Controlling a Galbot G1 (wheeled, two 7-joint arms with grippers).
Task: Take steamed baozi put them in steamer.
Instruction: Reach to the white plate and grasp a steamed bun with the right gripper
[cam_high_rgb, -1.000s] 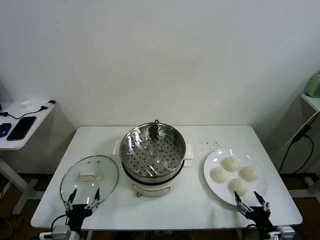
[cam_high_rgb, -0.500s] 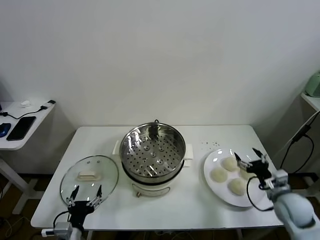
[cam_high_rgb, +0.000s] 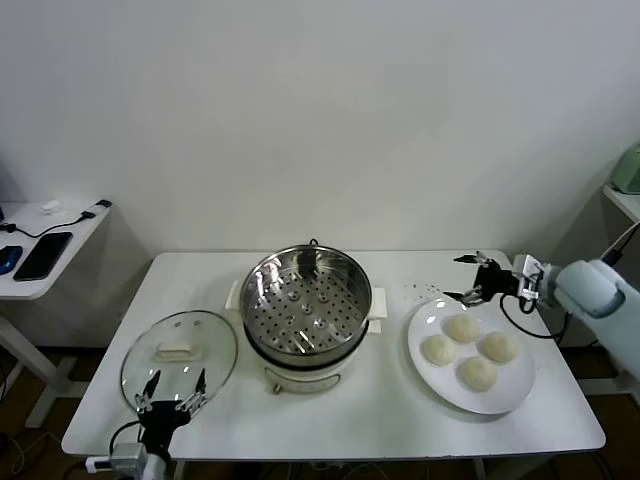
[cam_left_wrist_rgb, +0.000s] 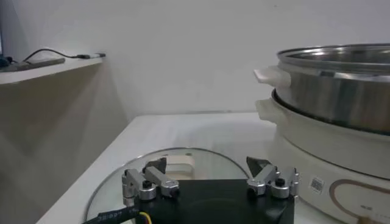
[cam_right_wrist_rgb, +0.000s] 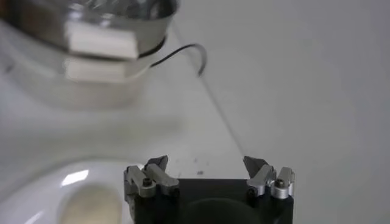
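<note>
Right gripper (cam_high_rgb: 470, 278) hovers open beyond the plate (cam_high_rgb: 508, 392), positioned to descend on the baozi (cam_high_rgb: 463, 327). Steamer (cam_high_rgb: 306, 305) sits uncovered at desk centre; left gripper (cam_high_rgb: 170, 390) waits open at the front-left corner

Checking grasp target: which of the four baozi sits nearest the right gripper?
The rear baozi, farthest back on the plate, just below the open right gripper; the other three lie farther forward.

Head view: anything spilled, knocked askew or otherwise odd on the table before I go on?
Nothing is knocked over. The only oddity is a scatter of dark specks on the table between the steamer and the plate. All four buns sit on the plate; the lid lies flat.
</note>
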